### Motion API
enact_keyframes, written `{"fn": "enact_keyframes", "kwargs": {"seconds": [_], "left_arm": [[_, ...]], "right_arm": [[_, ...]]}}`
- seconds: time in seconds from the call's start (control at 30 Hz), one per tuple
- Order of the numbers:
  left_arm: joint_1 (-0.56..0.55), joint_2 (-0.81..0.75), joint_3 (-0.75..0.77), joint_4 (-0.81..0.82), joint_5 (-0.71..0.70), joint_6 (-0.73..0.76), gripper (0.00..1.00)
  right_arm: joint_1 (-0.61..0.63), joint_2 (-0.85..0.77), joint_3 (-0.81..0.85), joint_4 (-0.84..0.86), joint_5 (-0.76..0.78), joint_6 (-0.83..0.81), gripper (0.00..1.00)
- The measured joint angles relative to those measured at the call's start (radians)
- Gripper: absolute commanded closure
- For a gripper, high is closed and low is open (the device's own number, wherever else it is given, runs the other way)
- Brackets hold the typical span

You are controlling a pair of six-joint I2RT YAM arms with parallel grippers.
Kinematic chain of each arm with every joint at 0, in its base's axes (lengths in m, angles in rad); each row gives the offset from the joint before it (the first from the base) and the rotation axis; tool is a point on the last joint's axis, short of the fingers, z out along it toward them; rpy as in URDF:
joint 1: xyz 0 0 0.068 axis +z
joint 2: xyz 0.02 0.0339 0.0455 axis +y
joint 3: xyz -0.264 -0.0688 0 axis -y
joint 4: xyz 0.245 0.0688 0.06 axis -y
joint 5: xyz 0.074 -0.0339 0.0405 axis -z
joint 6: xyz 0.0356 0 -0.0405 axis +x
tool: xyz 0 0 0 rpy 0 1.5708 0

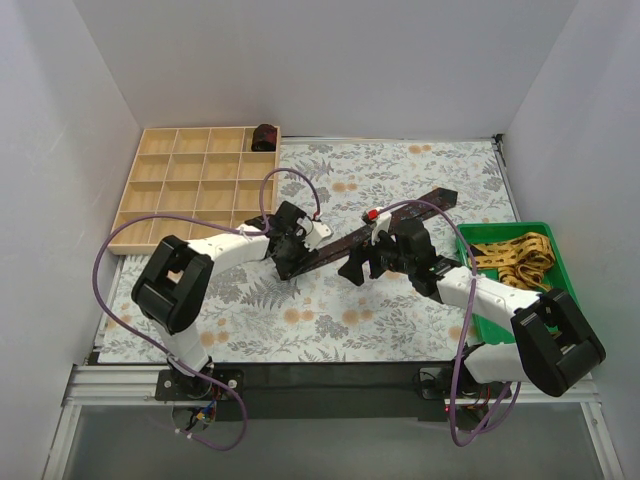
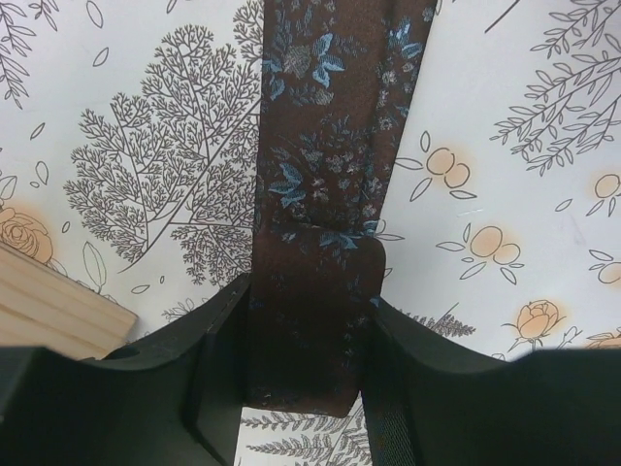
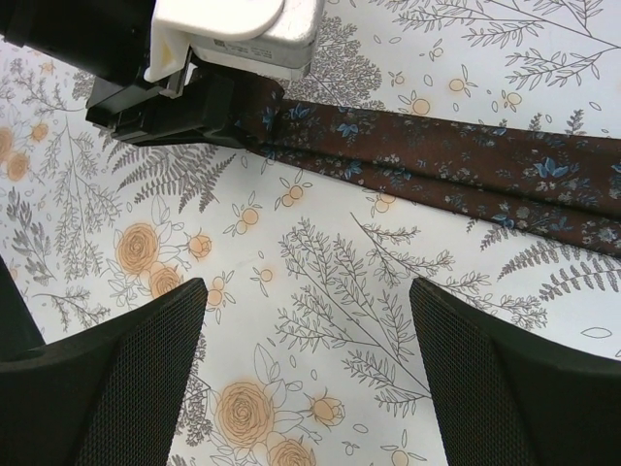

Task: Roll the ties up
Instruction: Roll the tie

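Note:
A dark maroon tie [image 1: 400, 222] with blue flower pattern lies diagonally on the floral cloth. My left gripper [image 1: 290, 262] is shut on its near left end; in the left wrist view the folded end [image 2: 310, 330] fills the gap between the fingers [image 2: 218, 369] of this gripper [image 2: 306, 388]. My right gripper [image 1: 358, 268] is open and empty, hovering over bare cloth just in front of the tie's middle. In the right wrist view the gripper [image 3: 306, 379] has the tie [image 3: 437, 165] lying beyond it, with the left gripper [image 3: 194, 107] holding the tie's end. A small dark rolled tie [image 1: 264, 137] sits in the tray's far right compartment.
A wooden compartment tray [image 1: 130, 215] stands at the back left. A green bin [image 1: 487, 320] at the right holds yellow patterned ties [image 1: 515, 262]. The floral cloth [image 1: 400, 165] covers the table. White walls enclose the sides and back.

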Motion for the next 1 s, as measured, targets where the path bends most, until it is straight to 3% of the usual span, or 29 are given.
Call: {"fn": "enact_keyframes", "kwargs": {"seconds": [0.33, 0.5, 0.6, 0.7, 0.8, 1.0], "left_arm": [[-0.003, 0.019, 0.075, -0.06, -0.012, -0.043, 0.36], [-0.003, -0.095, 0.089, -0.027, -0.033, -0.158, 0.23], [-0.003, -0.253, 0.018, 0.101, -0.047, -0.299, 0.28], [-0.001, -0.469, -0.154, 0.282, -0.049, -0.476, 0.46], [0.013, -0.624, -0.353, 0.515, -0.036, -0.631, 0.55], [0.098, -0.561, -0.56, 0.811, 0.071, -0.83, 0.6]], "right_arm": [[-0.003, 0.0, 0.0, 0.0, -0.002, 0.002, 0.23], [-0.003, 0.0, 0.0, 0.0, -0.012, 0.006, 0.23], [-0.003, 0.0, 0.0, 0.0, -0.014, 0.008, 0.23], [-0.003, -0.002, 0.0, 0.0, -0.013, 0.01, 0.24], [-0.003, -0.007, 0.0, 0.0, -0.014, 0.016, 0.24], [-0.003, -0.021, -0.002, 0.0, -0.017, 0.026, 0.24]]}}
